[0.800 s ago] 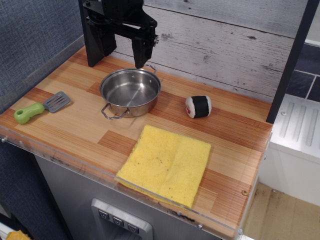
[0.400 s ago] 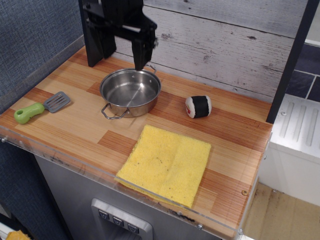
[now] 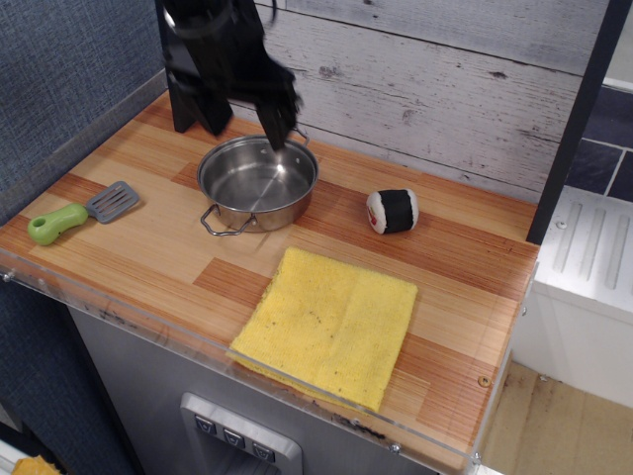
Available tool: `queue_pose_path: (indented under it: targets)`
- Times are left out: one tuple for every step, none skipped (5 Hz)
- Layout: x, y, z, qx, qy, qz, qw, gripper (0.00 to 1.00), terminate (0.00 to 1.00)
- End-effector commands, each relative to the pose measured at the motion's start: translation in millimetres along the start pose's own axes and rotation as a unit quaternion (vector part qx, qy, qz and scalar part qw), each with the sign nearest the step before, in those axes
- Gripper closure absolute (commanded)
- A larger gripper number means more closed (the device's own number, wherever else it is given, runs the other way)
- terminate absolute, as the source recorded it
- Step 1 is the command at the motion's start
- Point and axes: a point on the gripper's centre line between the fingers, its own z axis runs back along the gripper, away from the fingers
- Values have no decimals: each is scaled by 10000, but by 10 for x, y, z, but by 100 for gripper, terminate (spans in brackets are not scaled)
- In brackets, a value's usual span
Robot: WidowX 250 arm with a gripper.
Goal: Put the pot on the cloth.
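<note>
We count one pot, one yellow cloth, one green-handled spatula, one sushi-roll toy, and one black gripper over the counter.

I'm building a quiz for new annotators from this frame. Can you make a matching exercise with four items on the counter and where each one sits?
Column 1:
1. pot
2. cloth
3. spatula
4. toy sushi roll

Column 2:
A. near the front edge of the counter
B. at the left end, green handle pointing left
C. right of the pot, near the back wall
D. at the back, under the gripper

Pairs: 1-D, 2-A, 3-B, 4-C
</note>
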Motion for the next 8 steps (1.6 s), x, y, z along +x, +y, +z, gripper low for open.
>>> queue_pose_path:
  targets:
    - [214, -97, -346, 14, 66, -277, 9996, 0, 0]
    - [309, -264, -323, -22, 45, -528, 9986, 0, 0]
    - [349, -323, -242, -38, -93, -520, 9986, 0, 0]
    - [349, -325, -234, -14, -66, -474, 9989, 0, 0]
    - [271, -304, -337, 40, 153, -499, 9986, 0, 0]
    - [193, -266, -448, 164, 443, -616, 9970, 0, 0]
    - [128, -258, -531, 181, 643, -700, 9953, 0, 0]
    - [111, -291, -550, 146, 683, -795, 9944, 100, 0]
